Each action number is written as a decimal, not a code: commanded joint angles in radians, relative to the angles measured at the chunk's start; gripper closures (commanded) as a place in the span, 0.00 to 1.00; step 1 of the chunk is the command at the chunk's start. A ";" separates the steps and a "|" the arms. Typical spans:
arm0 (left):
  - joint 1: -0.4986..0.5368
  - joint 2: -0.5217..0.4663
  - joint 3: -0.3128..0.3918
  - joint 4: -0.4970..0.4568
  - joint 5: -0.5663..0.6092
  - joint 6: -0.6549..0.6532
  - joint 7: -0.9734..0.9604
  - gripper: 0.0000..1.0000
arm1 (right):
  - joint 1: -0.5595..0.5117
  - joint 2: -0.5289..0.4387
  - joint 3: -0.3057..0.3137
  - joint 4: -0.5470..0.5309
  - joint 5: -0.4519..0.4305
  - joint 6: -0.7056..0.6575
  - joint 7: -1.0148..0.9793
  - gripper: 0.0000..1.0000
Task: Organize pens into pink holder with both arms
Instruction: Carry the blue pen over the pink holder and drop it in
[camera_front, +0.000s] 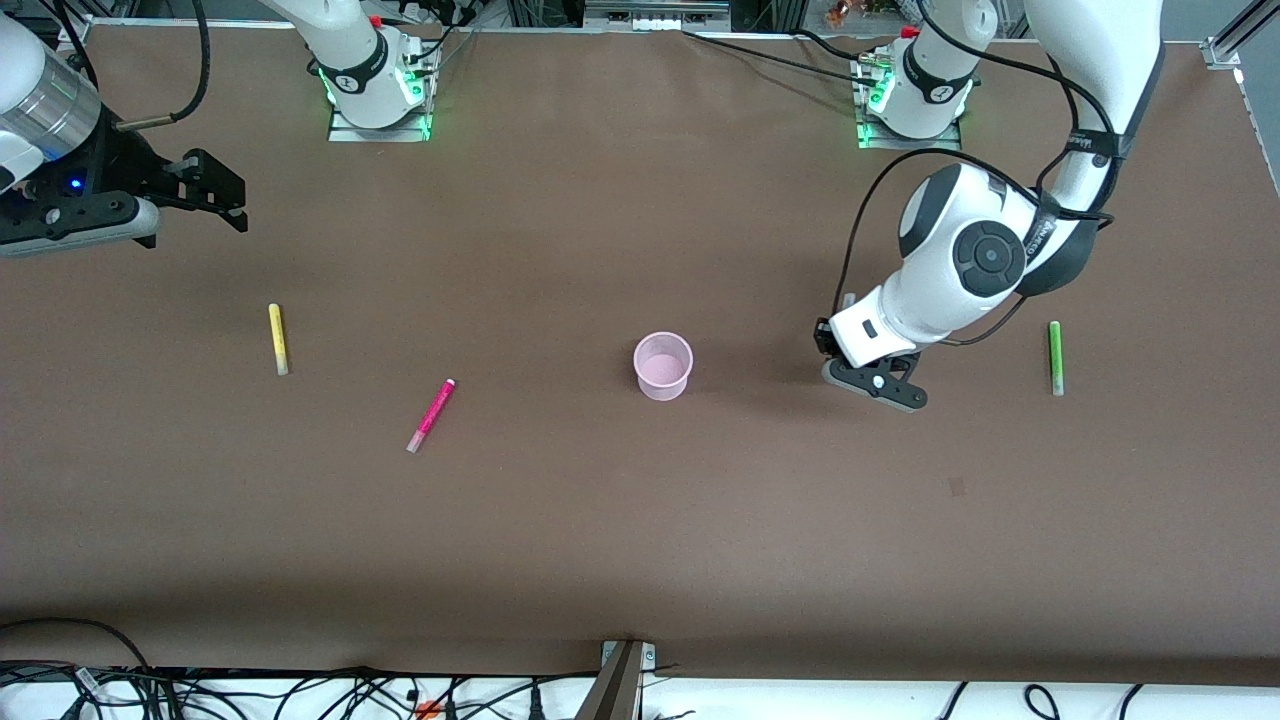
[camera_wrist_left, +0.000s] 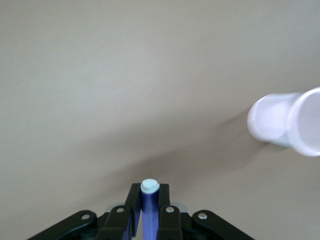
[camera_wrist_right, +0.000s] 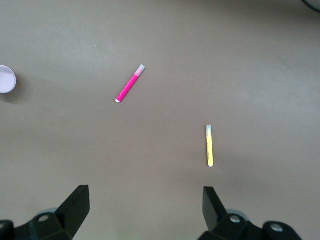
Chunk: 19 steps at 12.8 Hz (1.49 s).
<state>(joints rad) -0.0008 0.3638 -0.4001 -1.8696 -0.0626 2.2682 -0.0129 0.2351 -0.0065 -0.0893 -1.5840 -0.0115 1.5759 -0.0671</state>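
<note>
Purple pen (camera_wrist_left: 149, 212) is sitting clamped in the left hand (camera_front: 872, 380) just beside the pink holder (camera_front: 663, 366) mid-tabletop, so it wants centring over the rim before release, while the right hand (camera_front: 190, 190) is waiting spread apart.

pink holder (camera_front: 663, 366) — upright, mid-table

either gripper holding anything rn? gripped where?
Left gripper is shut on the purple pen, just below its white end, beside the pink holder. Right gripper is open and holds nothing.
</note>
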 joint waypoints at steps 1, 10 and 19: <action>0.001 0.072 -0.066 0.036 -0.065 0.127 0.037 1.00 | -0.005 0.007 0.005 0.021 0.007 -0.010 0.001 0.00; -0.034 0.147 -0.215 0.137 -0.243 0.286 0.034 1.00 | -0.005 0.007 0.005 0.019 0.027 -0.010 -0.002 0.00; -0.134 0.311 -0.203 0.260 -0.035 0.448 0.086 1.00 | -0.003 0.025 0.005 0.019 0.013 0.038 -0.005 0.00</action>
<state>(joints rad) -0.1375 0.6618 -0.6084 -1.6434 -0.1694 2.7161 0.0351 0.2354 0.0141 -0.0879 -1.5835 -0.0018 1.6209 -0.0672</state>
